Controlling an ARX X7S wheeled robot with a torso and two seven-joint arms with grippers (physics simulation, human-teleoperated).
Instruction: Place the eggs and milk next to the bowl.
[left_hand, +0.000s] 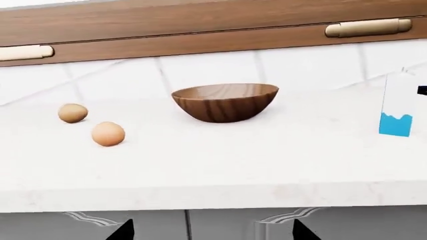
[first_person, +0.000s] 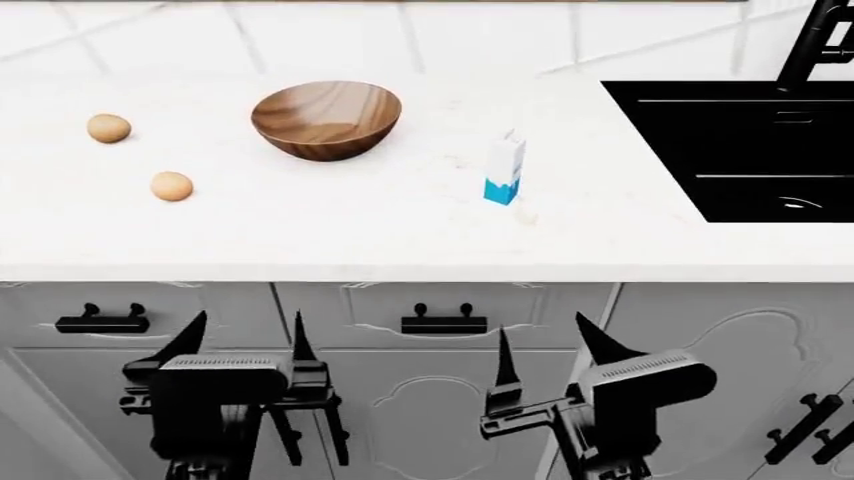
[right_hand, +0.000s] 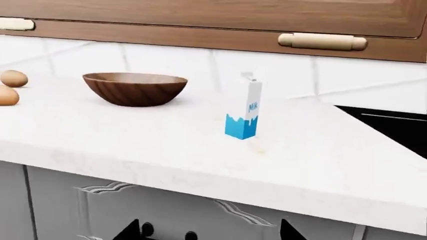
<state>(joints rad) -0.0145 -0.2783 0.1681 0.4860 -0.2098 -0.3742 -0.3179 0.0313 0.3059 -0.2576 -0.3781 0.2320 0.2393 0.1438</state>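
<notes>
Head view: white surface (first_person: 334, 230) w/ bowl (first_person: 326, 120) upright near back. Two eggs well apart from bowl toward robot's left: far egg (first_person: 108, 128), near egg (first_person: 171, 186). Milk (first_person: 503, 169) upright, to bowl's right, nearer front edge, not touching bowl. Black sink (first_person: 747, 150) at right. Left tool (first_person: 247, 345) & right tool (first_person: 547, 360) both low, in front of cabinet doors, below surface edge, fingers spread, holding nothing.
</notes>
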